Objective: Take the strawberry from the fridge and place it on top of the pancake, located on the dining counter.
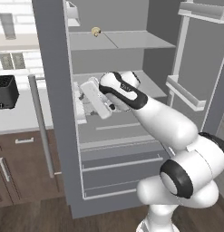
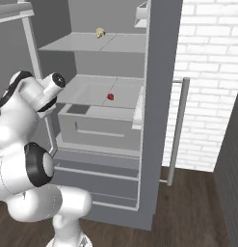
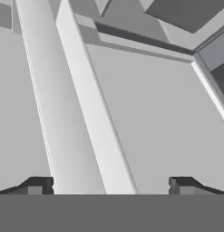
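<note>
The fridge (image 1: 54,90) stands open, its pale grey shelves bare to view. On the middle shelf lies the strawberry (image 2: 111,96), a tiny red fruit above a pulled-out drawer (image 2: 99,126). My gripper (image 1: 82,105) is in front of the fridge at that shelf's height, near the inner side of the open left door. In the hand view the gripper (image 3: 111,186) is open, its fingertips (image 3: 37,185) far apart with nothing between them; it faces the left door's grey inner panel and pale rack. The strawberry is hidden behind my hand in the left base view. The pancake and the dining counter are out of view.
A small tan mushroom-like item (image 1: 95,31) sits on the upper shelf. Door racks (image 1: 186,93) jut out on the right door. A long bar handle (image 2: 176,130) hangs on the other door. A black appliance (image 1: 4,91) rests on a white counter over brown cabinets (image 1: 22,167).
</note>
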Available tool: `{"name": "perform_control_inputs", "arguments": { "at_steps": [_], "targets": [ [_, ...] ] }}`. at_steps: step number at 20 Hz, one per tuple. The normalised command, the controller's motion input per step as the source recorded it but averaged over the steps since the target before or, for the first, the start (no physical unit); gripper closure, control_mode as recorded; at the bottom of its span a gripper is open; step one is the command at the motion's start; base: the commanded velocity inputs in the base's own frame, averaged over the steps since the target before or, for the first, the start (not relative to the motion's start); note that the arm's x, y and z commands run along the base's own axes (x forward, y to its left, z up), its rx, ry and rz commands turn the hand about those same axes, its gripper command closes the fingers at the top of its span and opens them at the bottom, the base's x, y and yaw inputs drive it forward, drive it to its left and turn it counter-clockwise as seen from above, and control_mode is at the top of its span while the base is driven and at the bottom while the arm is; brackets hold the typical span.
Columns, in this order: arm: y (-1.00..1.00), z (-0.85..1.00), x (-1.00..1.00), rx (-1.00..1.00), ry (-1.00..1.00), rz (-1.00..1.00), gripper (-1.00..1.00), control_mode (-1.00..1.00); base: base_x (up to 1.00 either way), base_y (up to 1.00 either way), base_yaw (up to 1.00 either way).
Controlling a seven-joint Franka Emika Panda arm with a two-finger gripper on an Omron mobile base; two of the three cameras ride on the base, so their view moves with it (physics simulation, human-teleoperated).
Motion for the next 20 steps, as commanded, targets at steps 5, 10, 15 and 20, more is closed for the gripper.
{"name": "perform_control_inputs", "arguments": {
  "at_steps": [5,10,15,20],
  "targets": [
    [-0.29,0.28,0.0,-0.17,0.0,0.0,-1.0,-1.0,0.0,0.0,0.0],
    [-0.22,0.15,0.0,-0.08,0.0,0.0,-1.0,-1.0,0.0,0.0,0.0],
    [-0.09,0.0,-0.05,0.15,0.0,0.0,-1.0,-1.0,0.0,0.0,0.0],
    [0.06,-0.05,-0.15,0.21,0.03,0.01,-1.0,-1.0,0.0,0.0,0.0]
  ]
}}
